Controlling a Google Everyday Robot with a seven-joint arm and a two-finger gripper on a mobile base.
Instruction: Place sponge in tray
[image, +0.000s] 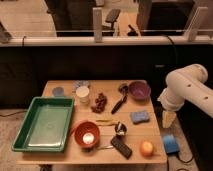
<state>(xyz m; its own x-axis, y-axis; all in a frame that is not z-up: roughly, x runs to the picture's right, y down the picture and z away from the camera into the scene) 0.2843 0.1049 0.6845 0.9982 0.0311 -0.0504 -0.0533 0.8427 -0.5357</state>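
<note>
You see the small blue sponge (139, 116) flat at 3 o'clock on the table (152, 131), well apart from the big green tray (45, 125) at 9 o'clock, the gripper (169, 120) hanging beyond the sponge's 3 o'clock.

the tray (50, 100) is seen to be green plastic, smooth, with a faint sheen on its floor. the sponge (139, 116) is shown as a soft, matt blue pad. the table (150, 134) is made of pale wood, matt in finish. a glossy highlight is carried inside the orange-red bowl (86, 134). the purple bowl (139, 90) is rendered smooth. the arm (186, 87) is cased in a smooth white shell; the gripper (169, 119), held just off the table's right edge near the sponge, is seen as pale and matt.
</note>
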